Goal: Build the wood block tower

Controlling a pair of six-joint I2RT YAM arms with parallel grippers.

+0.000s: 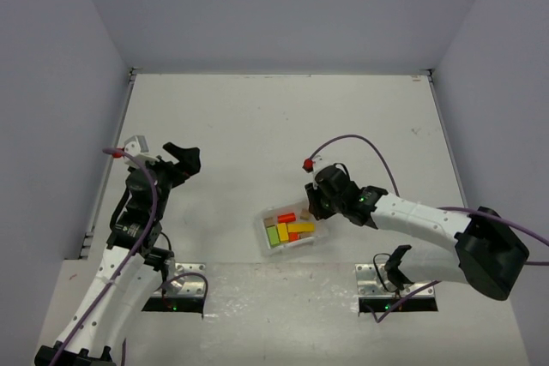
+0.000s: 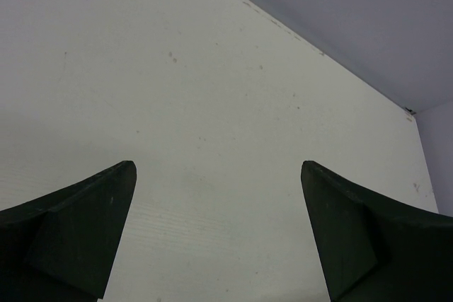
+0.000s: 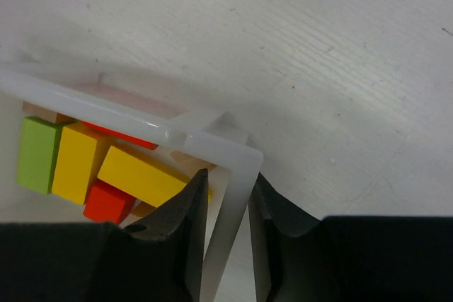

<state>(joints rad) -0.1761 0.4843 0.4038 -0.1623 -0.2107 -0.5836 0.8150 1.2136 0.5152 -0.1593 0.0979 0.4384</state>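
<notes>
White tabletop [image 1: 257,126] fills the scene. At its left side the left gripper [image 1: 178,159] hangs above bare surface with its two dark fingers [image 2: 85,224] spread wide and nothing between them, well apart from the task's things. Near the middle of the near edge lies a clear plastic tray [image 1: 262,231], and the wood blocks [image 1: 290,227] lie flat inside it, side by side rather than stacked. From above, the tray's long axis runs left to right, tipped a little so its right end sits farther from the arm bases. At the tray's left end the green block [image 1: 273,235] lies with its long side across the tray. To its right come a short yellow block [image 3: 78,160], a red block [image 1: 286,217] and a long yellow block [image 1: 302,227]. The long yellow block follows the tray's long axis and points toward the right gripper [image 1: 314,203]. A plain brown block [image 3: 42,112] shows only in part behind the tray wall. The right gripper sits at the tray's right end, its fingers [image 3: 185,224] closing around the tray's wall near a corner, one finger inside and one outside, with the blocks just beside the inner finger.
</notes>
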